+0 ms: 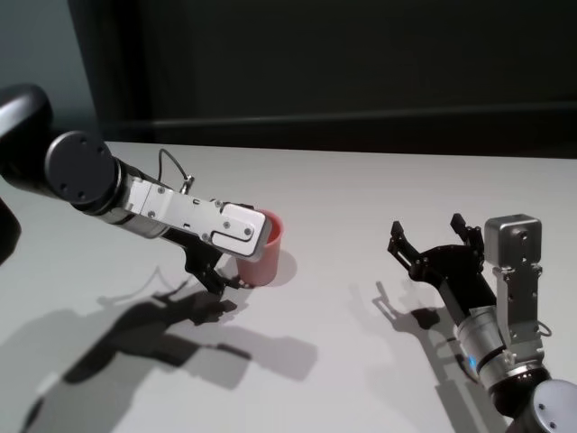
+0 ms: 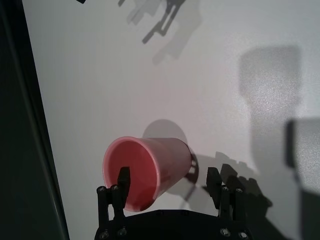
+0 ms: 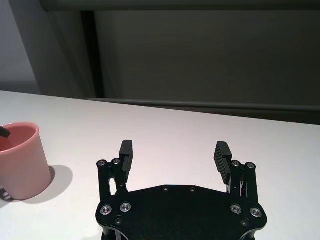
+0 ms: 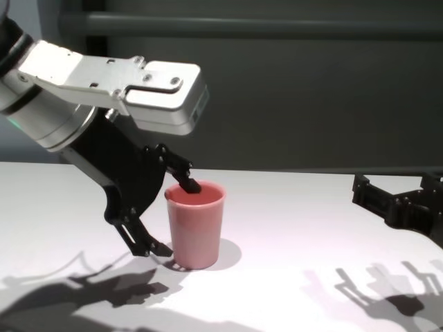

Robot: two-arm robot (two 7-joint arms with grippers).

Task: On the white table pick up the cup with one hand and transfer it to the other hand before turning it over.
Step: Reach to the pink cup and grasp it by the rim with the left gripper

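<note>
Chest view: left gripper (image 4: pixel 166 214) is straddling the cup's (image 4: pixel 196 225) wall, jaws spread, one finger inside the rim, one outside, for a rim pinch. Right gripper (image 1: pixel 431 239) is waiting spread, well apart.

Pink cup (image 4: pixel 196 225); plain white table (image 1: pixel 361 189); black pincer (image 3: pixel 175 157) fingers.

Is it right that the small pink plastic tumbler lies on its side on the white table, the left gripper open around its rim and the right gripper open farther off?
Not quite. The pink plastic tumbler stands upright on the white table, as the chest view shows. The rest holds: the left gripper is open, one finger inside the rim, and the right gripper is open farther off.
</note>
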